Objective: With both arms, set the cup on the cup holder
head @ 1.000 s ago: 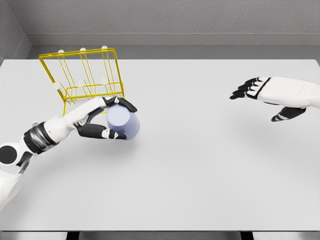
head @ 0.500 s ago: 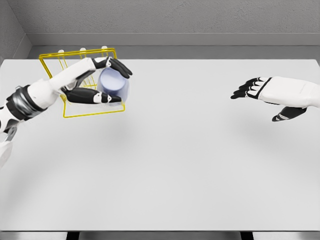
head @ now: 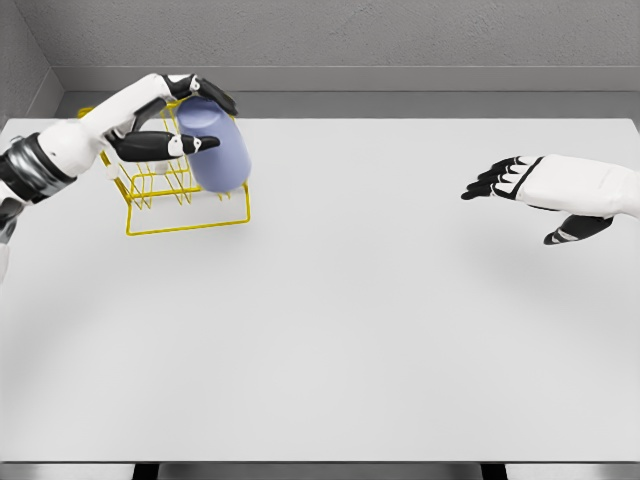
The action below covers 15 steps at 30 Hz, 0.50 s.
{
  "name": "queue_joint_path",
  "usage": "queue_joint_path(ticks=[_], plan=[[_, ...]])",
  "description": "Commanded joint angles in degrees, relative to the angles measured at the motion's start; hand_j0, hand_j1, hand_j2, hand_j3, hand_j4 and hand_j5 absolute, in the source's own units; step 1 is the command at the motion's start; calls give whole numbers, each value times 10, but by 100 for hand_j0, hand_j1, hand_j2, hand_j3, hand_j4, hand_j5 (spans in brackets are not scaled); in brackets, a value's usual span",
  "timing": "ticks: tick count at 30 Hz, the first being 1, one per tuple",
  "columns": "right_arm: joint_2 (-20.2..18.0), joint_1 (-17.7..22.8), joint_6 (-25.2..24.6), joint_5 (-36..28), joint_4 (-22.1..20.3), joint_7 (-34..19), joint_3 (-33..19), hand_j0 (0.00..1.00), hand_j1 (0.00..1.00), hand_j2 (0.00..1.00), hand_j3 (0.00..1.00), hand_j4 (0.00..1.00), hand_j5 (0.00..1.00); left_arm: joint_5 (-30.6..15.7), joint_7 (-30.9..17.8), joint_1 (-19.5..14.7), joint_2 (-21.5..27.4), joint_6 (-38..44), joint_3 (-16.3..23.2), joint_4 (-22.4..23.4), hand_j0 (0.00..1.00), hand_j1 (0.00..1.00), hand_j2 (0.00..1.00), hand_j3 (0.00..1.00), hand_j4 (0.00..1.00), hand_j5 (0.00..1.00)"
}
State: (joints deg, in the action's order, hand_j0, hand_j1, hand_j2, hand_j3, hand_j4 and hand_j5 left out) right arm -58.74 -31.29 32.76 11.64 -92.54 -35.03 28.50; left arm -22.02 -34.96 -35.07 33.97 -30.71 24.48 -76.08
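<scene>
Grey walls back a wide white table point(head: 380, 330), and the yellow wire cup holder point(head: 190, 205) at its far left serves as the reference landmark. The left hand point(head: 170, 115) is positioned above the holder, with fingers and thumb closed around the lavender cup point(head: 215, 145). The cup is held in the air directly over the holder's right portion; it overlaps the wire frame, and contact with a peg cannot be confirmed. Its long axis runs roughly vertical with a slight tilt, and the body hangs down and to the right of the gripping fingers point(head: 205, 95). Which end is the cup's mouth cannot be determined. No other object sits in the holder. The right hand point(head: 540, 190) hovers well to the right of the holder, fingers spread, holding nothing. The left hand is therefore the nearer one, and the coming move likely depends on lowering the cup onto a peg.
</scene>
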Motion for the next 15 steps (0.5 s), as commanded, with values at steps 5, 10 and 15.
queue_joint_path(ticks=[5,10,15], plan=[[-1,0,-2,-3,0,0,0,100,100,100,100,100,100,3,0,-2,0,-1,3,22,59,59,59,59,59,59],[-1,1,-2,-3,0,0,0,100,100,100,100,100,100,25,0,-4,0,7,3,29,90,90,90,90,90,90],[-1,1,-2,-3,0,0,0,100,100,100,100,100,100,24,0,-10,-1,9,3,31,100,100,100,100,100,100]])
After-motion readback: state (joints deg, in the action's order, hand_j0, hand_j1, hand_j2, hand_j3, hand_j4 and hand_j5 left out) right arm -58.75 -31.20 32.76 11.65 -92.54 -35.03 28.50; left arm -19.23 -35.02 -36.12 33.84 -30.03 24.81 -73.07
